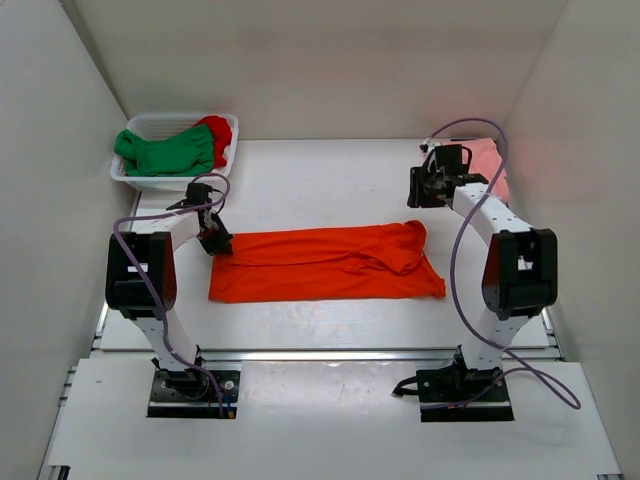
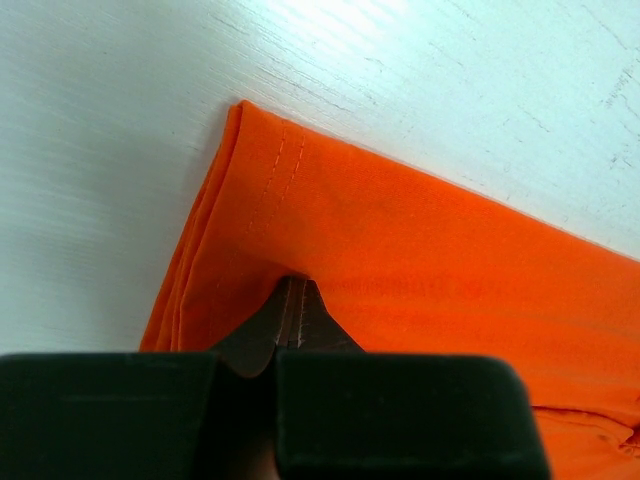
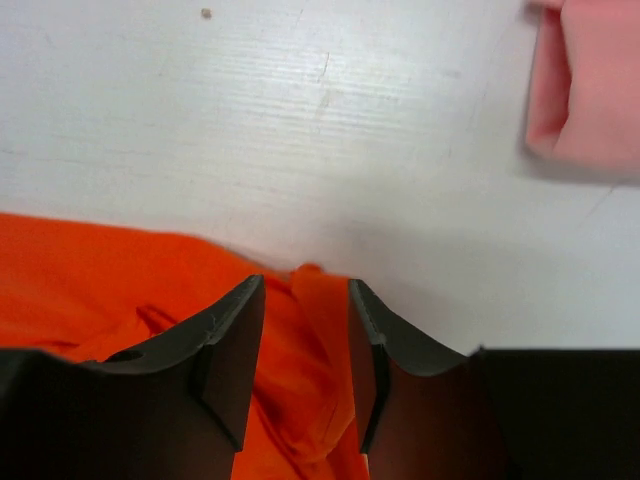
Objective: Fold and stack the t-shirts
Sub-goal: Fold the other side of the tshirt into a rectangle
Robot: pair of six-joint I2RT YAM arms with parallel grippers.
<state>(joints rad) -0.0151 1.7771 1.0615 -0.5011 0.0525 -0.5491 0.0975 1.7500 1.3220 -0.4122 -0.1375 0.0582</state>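
The white desk sat between white walls. Across its middle lay the orange shirt, a long folded band, likely ready for a crosswise fold. The basket at far left kept the green shirt and red shirt waiting. The folded pink shirt began the stack at far right. The left claw pinched the orange shirt's hem corner. The right claw hung apart over the other end.

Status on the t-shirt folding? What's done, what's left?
Done: one, by the look of it. The pink shirt lies folded at the far right.
In hand: the orange shirt is folded into a long band. The left gripper pinches its hemmed corner, and the right gripper is open over the other end.
Left: the green shirt and red shirt sit bunched in the basket.
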